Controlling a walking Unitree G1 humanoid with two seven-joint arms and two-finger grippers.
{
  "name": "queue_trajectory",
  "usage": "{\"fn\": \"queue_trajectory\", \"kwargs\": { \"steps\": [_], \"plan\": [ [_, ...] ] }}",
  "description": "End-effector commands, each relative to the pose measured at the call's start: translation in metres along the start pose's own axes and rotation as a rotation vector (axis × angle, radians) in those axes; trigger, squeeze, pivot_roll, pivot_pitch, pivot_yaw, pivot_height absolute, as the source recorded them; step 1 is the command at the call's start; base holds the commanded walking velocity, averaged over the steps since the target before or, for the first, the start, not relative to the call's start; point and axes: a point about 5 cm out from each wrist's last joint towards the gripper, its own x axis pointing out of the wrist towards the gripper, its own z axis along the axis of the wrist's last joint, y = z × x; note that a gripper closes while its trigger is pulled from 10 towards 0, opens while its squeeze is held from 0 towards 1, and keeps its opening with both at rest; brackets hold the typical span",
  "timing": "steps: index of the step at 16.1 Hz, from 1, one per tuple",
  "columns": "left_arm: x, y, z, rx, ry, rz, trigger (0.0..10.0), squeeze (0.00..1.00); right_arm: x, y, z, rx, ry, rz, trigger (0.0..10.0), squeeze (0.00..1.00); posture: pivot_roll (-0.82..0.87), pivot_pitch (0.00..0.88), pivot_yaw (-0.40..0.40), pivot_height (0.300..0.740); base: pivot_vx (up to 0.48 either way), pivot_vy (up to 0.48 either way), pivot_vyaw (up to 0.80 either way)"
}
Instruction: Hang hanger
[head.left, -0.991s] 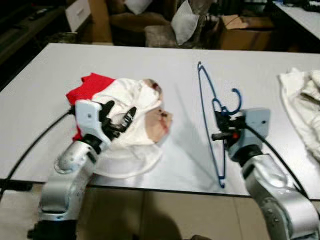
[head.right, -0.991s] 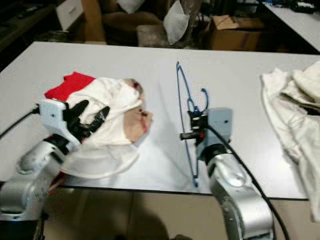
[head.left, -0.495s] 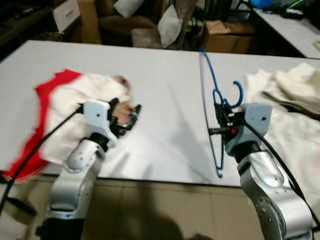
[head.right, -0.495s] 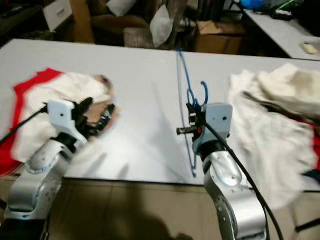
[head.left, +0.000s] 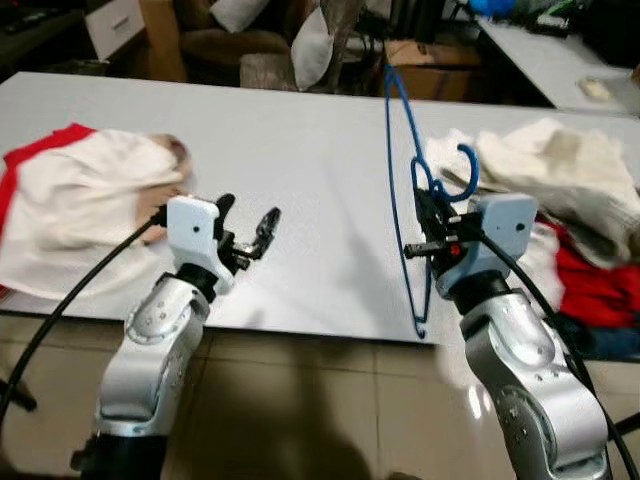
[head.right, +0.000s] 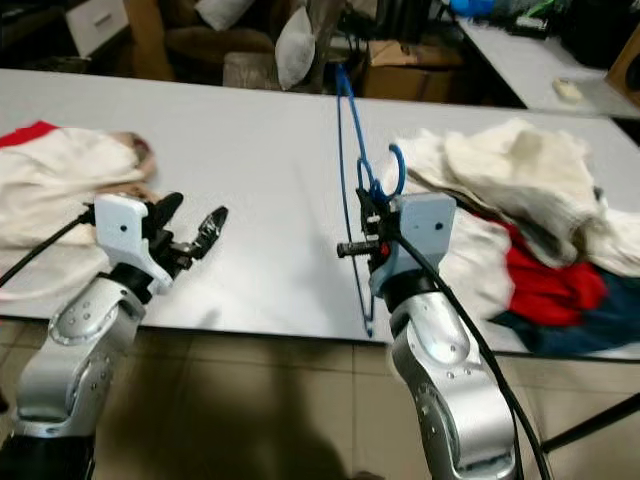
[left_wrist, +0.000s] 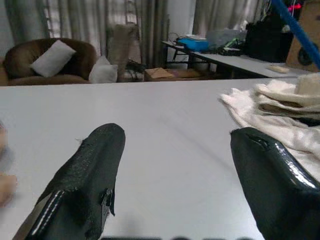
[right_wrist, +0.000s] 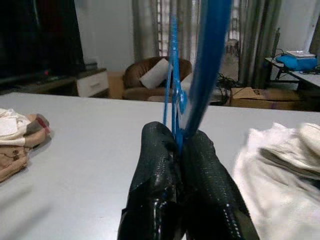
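A blue wire hanger (head.left: 398, 150) stands upright over the white table's (head.left: 300, 140) near edge, its hook (head.left: 466, 168) pointing right. My right gripper (head.left: 428, 226) is shut on the hanger's neck just below the hook. In the right wrist view the two black fingers (right_wrist: 156, 165) press together around the blue wire (right_wrist: 201, 60). My left gripper (head.left: 247, 218) hovers open above the near part of the table, to the left of the hanger, with nothing between its fingers (left_wrist: 87, 180).
A heap of white, red and dark clothes (head.left: 545, 180) lies on the table to the right of the hanger. Another white and red pile (head.left: 75, 200) lies at the far left. A sofa with cushions (left_wrist: 55, 57) and cardboard boxes (head.left: 425, 60) stand beyond the table.
The view has swung to the right: the left pile slid toward the edge and the right heap came fully into view. The hanger stays in my right gripper; my left gripper stays open.
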Motion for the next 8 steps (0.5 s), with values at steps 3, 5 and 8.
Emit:
{"fn": "queue_trajectory", "kwargs": {
  "steps": [3,5,8],
  "plan": [
    [0.013,-0.014,0.003,-0.003,-0.018,-0.054,10.0,0.06,-0.003,-0.008,0.015,-0.051,-0.045,0.003,10.0,0.0,-0.12,0.044,0.051,0.74,0.0,-0.48,-0.27],
    [0.014,-0.016,0.005,-0.036,-0.028,-0.061,10.0,0.06,-0.001,-0.009,0.021,-0.057,-0.071,0.003,10.0,0.0,-0.12,0.045,0.042,0.74,0.0,0.0,-0.8],
    [0.014,-0.011,0.006,-0.035,-0.015,-0.051,10.0,0.06,0.001,-0.009,0.051,-0.068,-0.223,-0.01,10.0,0.0,-0.11,0.042,0.041,0.74,0.0,0.48,-0.8]
  ]
}}
